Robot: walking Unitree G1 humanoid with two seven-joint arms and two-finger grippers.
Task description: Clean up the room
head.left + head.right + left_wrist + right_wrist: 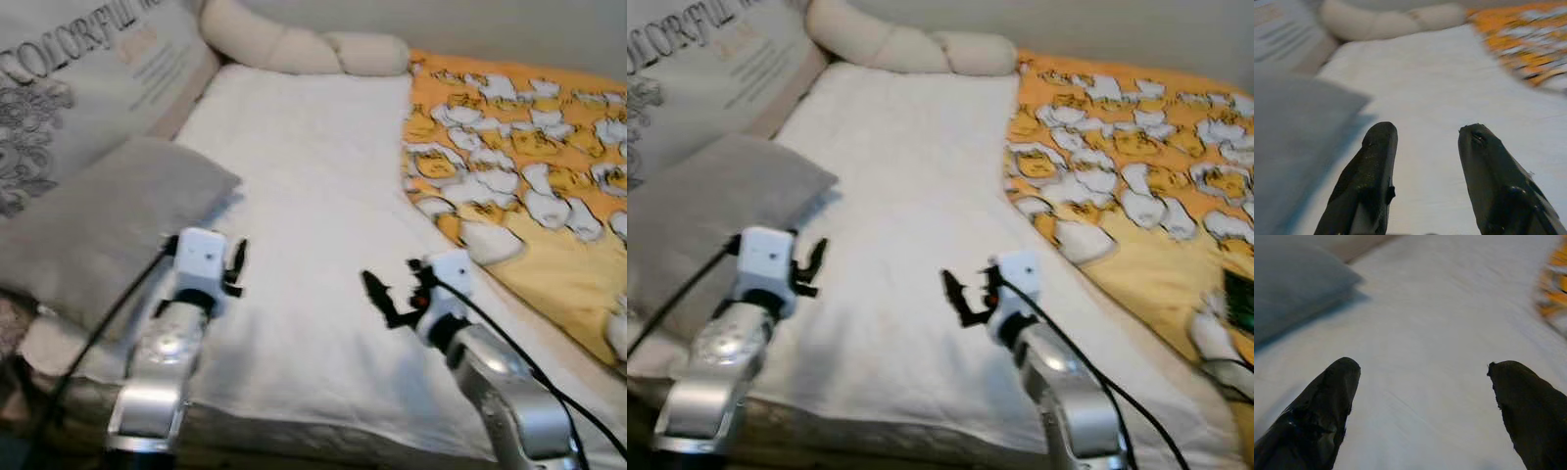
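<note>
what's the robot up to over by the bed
The robot stands at the edge of a bed, both arms held out over the white sheet. The left pincer and the right pincer are both open and hold nothing. A grey pillow lies by the left arm, a printed cushion behind it, and a cream knotted pillow at the head. An orange patterned blanket covers the bed's right side. Nothing is being handled yet.

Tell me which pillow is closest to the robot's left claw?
The plain grey pillow, lying right beside the left gripper. The printed pillow with lettering stands behind it, and the cream knotted cushion lies at the bed's far end.
</note>
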